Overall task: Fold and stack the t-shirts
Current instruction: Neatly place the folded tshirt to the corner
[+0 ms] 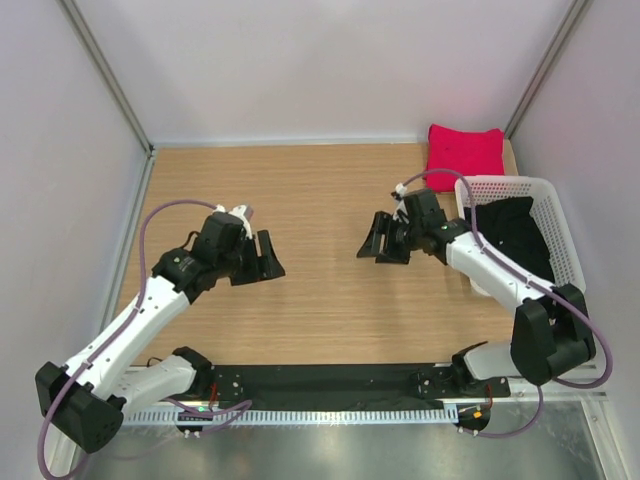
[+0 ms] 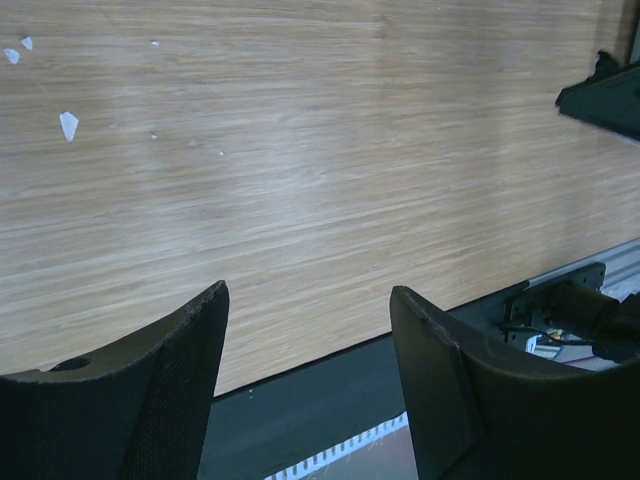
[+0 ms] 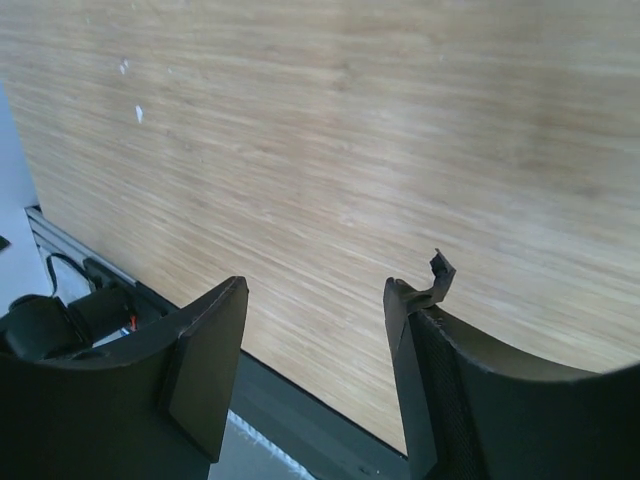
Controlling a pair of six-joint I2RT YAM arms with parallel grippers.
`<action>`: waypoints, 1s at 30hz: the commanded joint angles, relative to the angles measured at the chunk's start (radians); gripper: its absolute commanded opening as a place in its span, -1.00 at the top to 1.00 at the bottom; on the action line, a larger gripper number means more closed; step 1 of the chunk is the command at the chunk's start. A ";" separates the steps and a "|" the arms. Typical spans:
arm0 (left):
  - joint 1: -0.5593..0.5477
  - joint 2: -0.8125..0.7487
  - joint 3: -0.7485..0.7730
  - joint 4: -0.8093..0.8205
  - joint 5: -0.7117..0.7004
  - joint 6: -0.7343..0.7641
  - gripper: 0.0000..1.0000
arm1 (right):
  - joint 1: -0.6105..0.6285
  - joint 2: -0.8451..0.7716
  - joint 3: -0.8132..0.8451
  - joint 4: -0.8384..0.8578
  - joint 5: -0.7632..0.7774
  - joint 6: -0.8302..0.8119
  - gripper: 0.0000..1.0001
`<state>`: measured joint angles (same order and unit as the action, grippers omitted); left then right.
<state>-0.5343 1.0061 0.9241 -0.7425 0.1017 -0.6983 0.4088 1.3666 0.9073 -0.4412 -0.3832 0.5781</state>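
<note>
1. Left claw [image 1: 265, 260] — jaws spread wide, gripping nothing, hanging over the bare wooden table [image 1: 320, 190].
2. Right claw [image 1: 381, 245] — likewise spread and empty, fingers aimed toward the left one.
3. Red shirt [image 1: 464, 155] lies folded at the far right corner, just behind the basket [image 1: 568, 240], slightly longer side to side.
4. Dark cloth [image 1: 510, 232] sits in the basket.

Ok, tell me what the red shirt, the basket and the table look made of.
Red shirt: soft matte cloth, folded with rounded edges. Basket: white plastic, probably, with lattice walls. Table: pale wood or wood-look laminate, with fine straight grain.
</note>
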 commanded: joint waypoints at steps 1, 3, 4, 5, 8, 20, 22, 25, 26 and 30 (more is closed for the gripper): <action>0.005 0.003 0.038 0.042 0.050 0.034 -0.34 | -0.097 -0.021 0.114 -0.010 0.084 -0.066 -0.29; 0.005 0.003 0.045 0.042 0.055 0.049 -0.35 | -0.189 0.040 0.198 -0.019 0.066 -0.090 -0.28; 0.004 0.002 0.047 0.045 0.056 0.063 -0.35 | -0.284 0.064 0.228 -0.005 0.026 -0.089 -0.29; 0.003 0.003 0.045 0.051 0.061 0.068 -0.35 | -0.330 0.101 0.302 0.004 0.015 -0.095 -0.29; 0.005 0.009 0.029 0.075 0.099 0.083 -0.35 | -0.445 0.248 0.448 0.001 0.030 -0.182 -0.35; 0.005 0.068 0.024 0.103 0.138 0.180 -0.36 | -0.708 0.840 1.194 -0.062 0.084 -0.369 -0.56; 0.003 0.072 0.025 0.086 0.136 0.209 -0.35 | -0.732 0.897 1.261 -0.099 0.113 -0.405 -0.58; 0.005 0.088 0.027 0.068 0.124 0.237 -0.36 | -0.760 0.974 1.360 -0.128 0.121 -0.468 -0.62; 0.005 0.097 0.027 0.065 0.116 0.238 -0.36 | -0.766 0.995 1.377 -0.125 0.125 -0.484 -0.64; 0.005 0.117 0.031 0.045 0.105 0.244 -0.36 | -0.788 1.041 1.394 -0.102 0.122 -0.514 -0.69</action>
<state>-0.5343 1.1110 0.9257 -0.6842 0.2100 -0.4881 -0.3759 2.3981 2.2364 -0.5507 -0.2710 0.1322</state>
